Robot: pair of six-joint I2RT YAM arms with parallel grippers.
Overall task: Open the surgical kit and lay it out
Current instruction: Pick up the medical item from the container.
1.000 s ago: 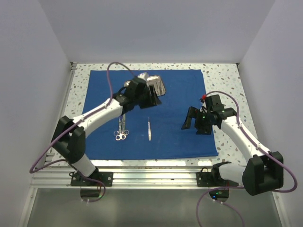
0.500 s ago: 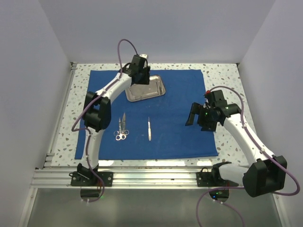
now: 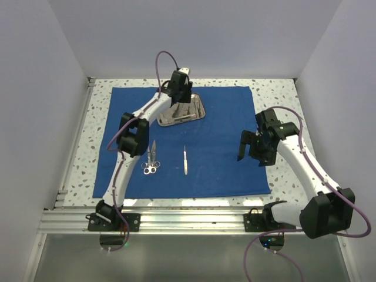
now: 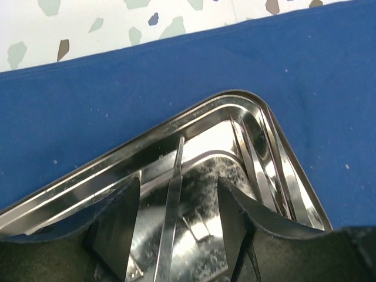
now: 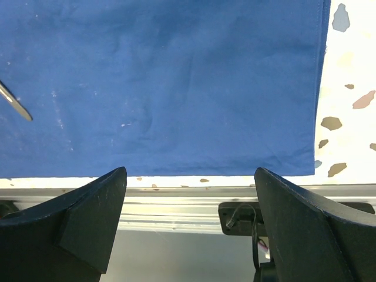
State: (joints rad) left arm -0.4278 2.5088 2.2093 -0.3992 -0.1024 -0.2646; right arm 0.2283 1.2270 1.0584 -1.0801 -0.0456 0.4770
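The royal-blue cloth wrap [image 3: 217, 158] lies spread flat on the table. The steel tray [image 3: 191, 111] sits on its far part. My left gripper [image 3: 179, 101] is open over the tray's far side. In the left wrist view the gripper [image 4: 176, 229] straddles a slim silver instrument [image 4: 174, 188] lying in the tray [image 4: 147, 141], with more instruments [image 4: 254, 158] along the tray's right wall. Scissors and forceps [image 3: 151, 160] and another slim tool [image 3: 185, 160] lie on the cloth. My right gripper [image 3: 251, 150] is open and empty above the cloth's right part [image 5: 176, 76].
Speckled tabletop [image 3: 282, 100] borders the cloth. An aluminium rail [image 3: 188, 220] runs along the near edge, also in the right wrist view [image 5: 170, 205], beside the arm mount [image 5: 238, 214]. A tool tip [image 5: 14, 106] shows at that view's left.
My left arm has stretched out from the tray's near side to over its far side, fingers now down in the tray. My right gripper has shifted slightly right.
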